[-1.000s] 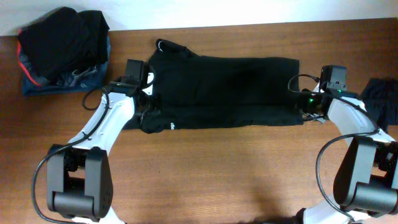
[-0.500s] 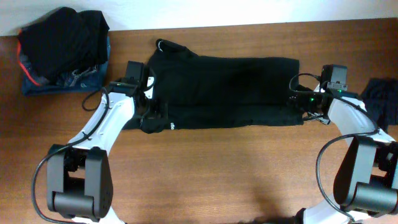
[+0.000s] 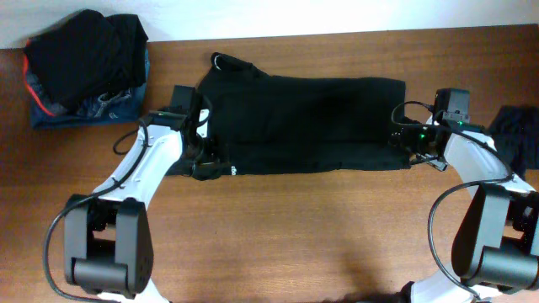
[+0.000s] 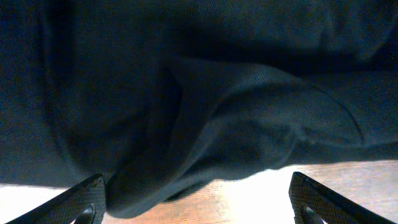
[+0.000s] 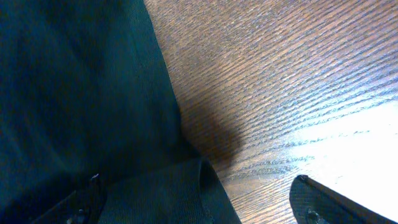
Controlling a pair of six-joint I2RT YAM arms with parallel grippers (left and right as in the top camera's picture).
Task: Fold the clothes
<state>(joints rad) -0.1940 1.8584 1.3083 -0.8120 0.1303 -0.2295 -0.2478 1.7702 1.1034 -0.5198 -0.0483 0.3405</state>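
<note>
The left gripper (image 4: 200, 204) stood with its jaws wide apart, one tip in each lower corner of the left wrist view, and nothing was clamped between them. A rumpled fold of the black T-shirt (image 3: 312, 122) lay beneath and between the tips, with a strip of bare table (image 3: 295, 236) showing along the bottom of that frame. The right gripper (image 5: 199, 205) was likewise spread wide, a tip in each lower corner of the right wrist view. There the shirt's folded edge filled the left half of the frame and wood grain the right half.

In the overhead view, the left gripper sat at the shirt's lower left corner and the right gripper at its right end. The shirt lay in the upper middle of that frame as a long dark band running left to right. A small white logo (image 3: 233, 171) showed on its lower left edge, just beside the left gripper. A heap of dark clothing (image 3: 84, 63) sat in the upper left corner, well apart from the shirt. Another dark cloth (image 3: 515, 126) showed at the right edge.
</note>
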